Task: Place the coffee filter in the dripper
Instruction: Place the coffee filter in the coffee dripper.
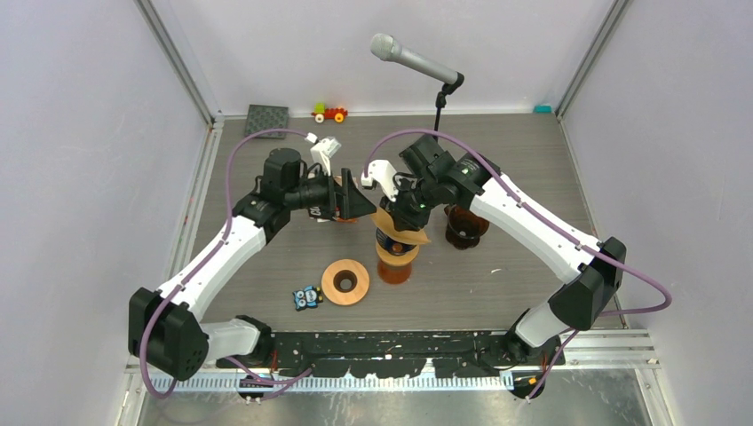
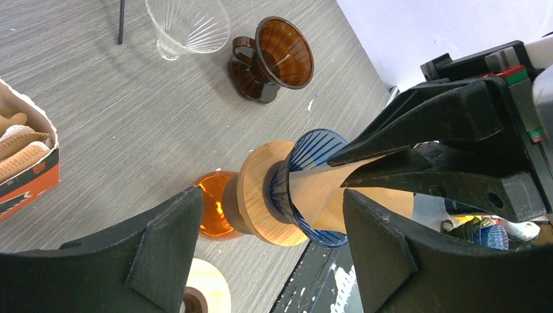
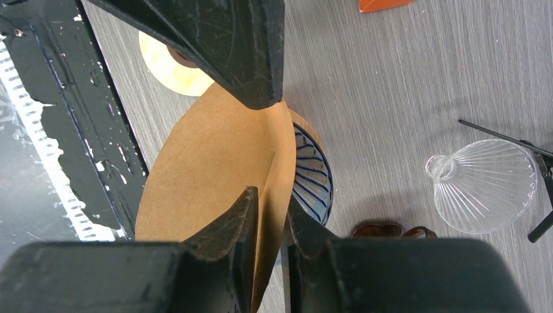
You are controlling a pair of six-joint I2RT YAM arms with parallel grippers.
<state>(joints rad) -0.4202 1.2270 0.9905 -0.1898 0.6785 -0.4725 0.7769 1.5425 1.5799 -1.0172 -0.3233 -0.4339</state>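
My right gripper has its jaws narrow on either side of the brown paper cone filter; I can't tell if they pinch it. The filter sits tip-down in the blue ribbed dripper, mid-frame in the overhead view. My left gripper stands wide beside it, empty.

The coffee filter sits in the dripper, which rests in a wooden collar on a glass vessel at table centre. The filter's upper edge lies between the fingers of the right gripper. A second dripper stands right of this stack with a third dripper behind it beside the microphone stand, and a filter box lies left of the stack beneath the left gripper. A loose wooden ring lies in front of the stack, to its left, with a small toy just left of that ring.
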